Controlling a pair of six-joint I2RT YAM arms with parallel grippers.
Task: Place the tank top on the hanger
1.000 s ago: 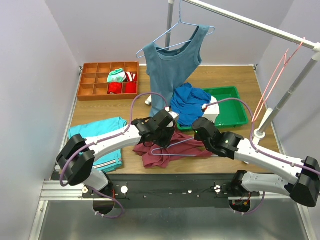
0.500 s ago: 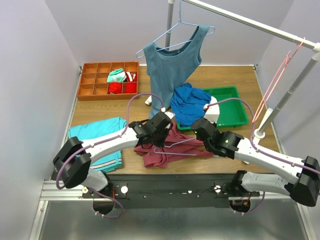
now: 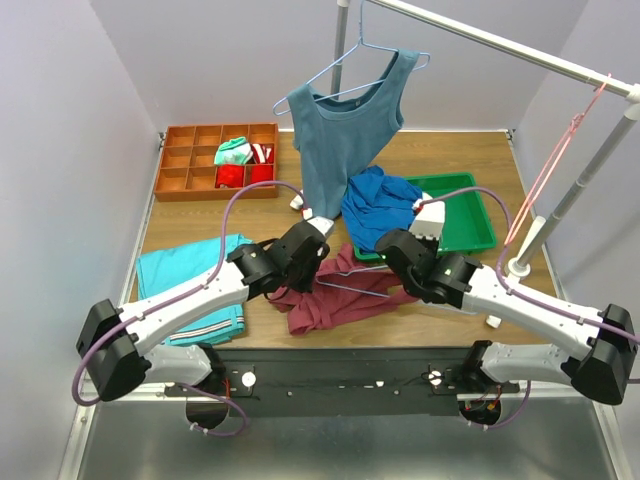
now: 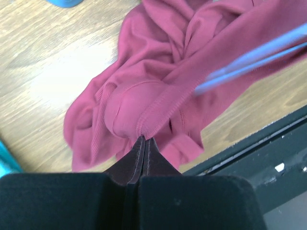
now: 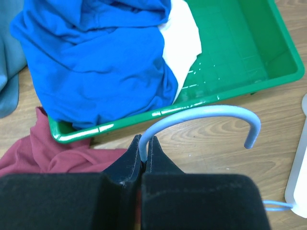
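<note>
The maroon tank top (image 3: 335,302) lies bunched near the table's front edge, between my two arms. In the left wrist view my left gripper (image 4: 145,140) is shut on a ribbed edge of the tank top (image 4: 158,72), pulling it into a fold. The light-blue wire hanger (image 3: 352,284) lies partly in the maroon cloth and shows as a blurred bar (image 4: 254,56) across the fabric. My right gripper (image 5: 145,143) is shut on the hanger's neck, just below its curved hook (image 5: 206,112). In the top view the left gripper (image 3: 298,262) is left of the right gripper (image 3: 398,260).
A green tray (image 3: 470,235) behind the right gripper holds a bright blue garment (image 3: 378,208). A slate-blue top (image 3: 345,130) hangs from the rail, a pink hanger (image 3: 550,165) further right. An orange divided box (image 3: 195,165) sits back left, teal folded cloth (image 3: 195,275) front left.
My left gripper has shut on the tank top's edge and drawn back to the left with it. The right gripper has shifted the hanger slightly away and to the right.
</note>
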